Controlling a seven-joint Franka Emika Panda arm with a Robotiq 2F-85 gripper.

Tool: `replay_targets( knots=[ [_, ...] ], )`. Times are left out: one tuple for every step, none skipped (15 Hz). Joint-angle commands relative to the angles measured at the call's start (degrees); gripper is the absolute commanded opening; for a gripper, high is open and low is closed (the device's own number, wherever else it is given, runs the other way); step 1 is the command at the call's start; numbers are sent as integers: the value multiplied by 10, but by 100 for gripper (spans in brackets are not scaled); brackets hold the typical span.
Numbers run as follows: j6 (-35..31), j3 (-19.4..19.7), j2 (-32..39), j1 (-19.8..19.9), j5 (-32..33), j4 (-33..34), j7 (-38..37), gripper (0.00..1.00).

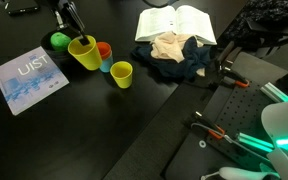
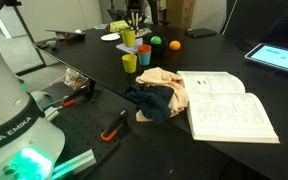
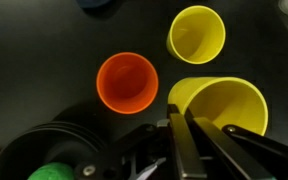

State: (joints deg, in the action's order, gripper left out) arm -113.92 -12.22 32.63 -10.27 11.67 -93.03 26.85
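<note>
My gripper [image 3: 181,120] is shut on the near rim of a large yellow cup [image 3: 220,104], which hangs tilted with its mouth open to the wrist view. In both exterior views the gripper [image 1: 76,36] [image 2: 133,28] comes down from above onto this cup [image 1: 84,53] [image 2: 129,39]. Just beside it stands an orange cup [image 3: 127,82] [image 1: 104,49] with something blue under it. A smaller yellow cup [image 3: 196,33] [image 1: 121,74] [image 2: 129,62] stands upright a little further off.
A green ball [image 3: 54,172] [image 1: 60,41] lies in a dark round dish beside the gripper. An orange ball [image 2: 175,45], an open book [image 1: 174,22] [image 2: 229,105], crumpled cloths [image 1: 179,57] [image 2: 156,96], a UIST booklet [image 1: 29,78] and a tablet [image 2: 279,57] lie on the black table.
</note>
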Motion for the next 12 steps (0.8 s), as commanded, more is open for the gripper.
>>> replay_targets(
  knots=[
    [36,21,31,-11,33,67,-1,1],
    [42,26,38,-12,41,81,-2,1],
    [48,30,46,-12,46,96,-1,1],
    [54,34,54,-12,54,110,-1,1],
    [60,39,64,-13,62,127,-2,1],
    [65,44,73,-13,68,141,-3,1],
    [71,46,82,-11,69,155,-2,1],
    [74,49,89,-10,69,163,-2,1],
    [78,50,96,-8,67,170,0,1],
    [78,51,103,-5,64,172,0,1],
    [80,52,108,-3,61,175,0,1],
    [82,52,112,-1,57,176,1,1]
  ],
)
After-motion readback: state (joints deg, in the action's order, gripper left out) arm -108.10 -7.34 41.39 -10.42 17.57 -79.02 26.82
